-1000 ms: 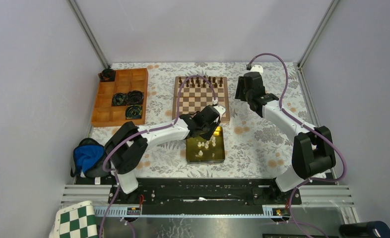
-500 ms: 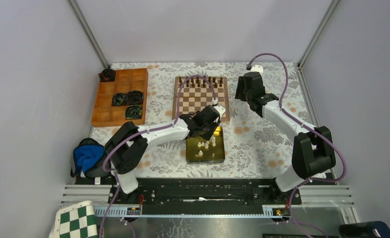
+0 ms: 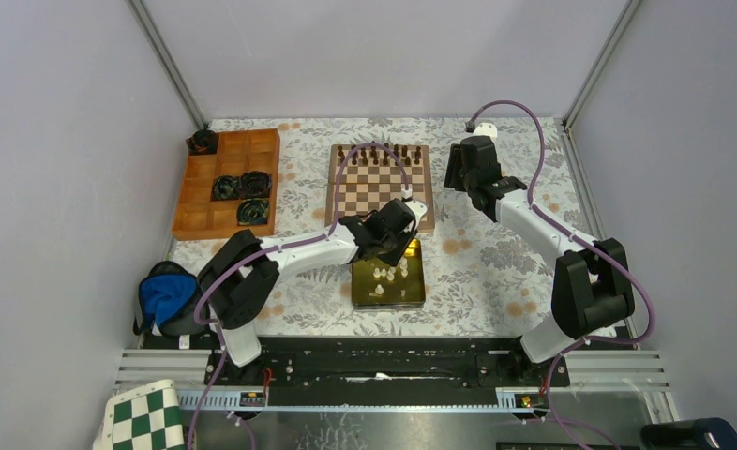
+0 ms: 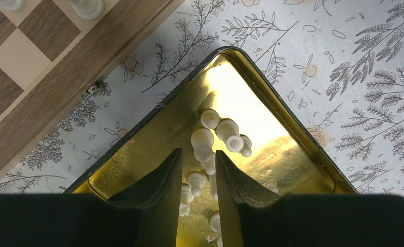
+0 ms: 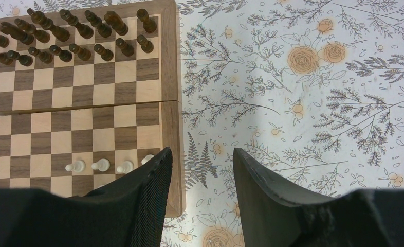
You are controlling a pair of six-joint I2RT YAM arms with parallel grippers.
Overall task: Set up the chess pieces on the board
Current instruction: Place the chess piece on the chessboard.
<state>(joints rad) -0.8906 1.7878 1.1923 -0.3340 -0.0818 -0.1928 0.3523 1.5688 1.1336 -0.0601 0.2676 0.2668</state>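
My left hand [image 4: 197, 153] hangs low over the gold tin [image 4: 138, 149], which sits on the flowered cloth [image 5: 292, 128] just in front of the board's near edge. Its two fingers stand a narrow way apart, about a third of their reach. A cluster of white pieces [image 4: 225, 131] lies in the tin right at the fingertips, and one of them shows in the gap between the tips. The gap looks wider than that piece, so I read the hand as loose rather than clamped, though from this angle I cannot be sure no pad brushes it. More white pieces lie further down between the fingers, on the tin's floor.

My right hand [image 5: 203, 150] is spread much wider and holds nothing. It hovers over the cloth just off the right rim of the board [image 5: 169, 62], with its left finger overlapping that rim in the wrist view and its right finger over bare cloth.

On the board, the dark pieces [image 5: 71, 31] fill the two far rows. Four white pieces already stand in a row near my side (the rightmost is partly hidden by my right hand's finger). At least one more white piece shows in the row nearer me; the rest of the white ones I can see are in the tin.
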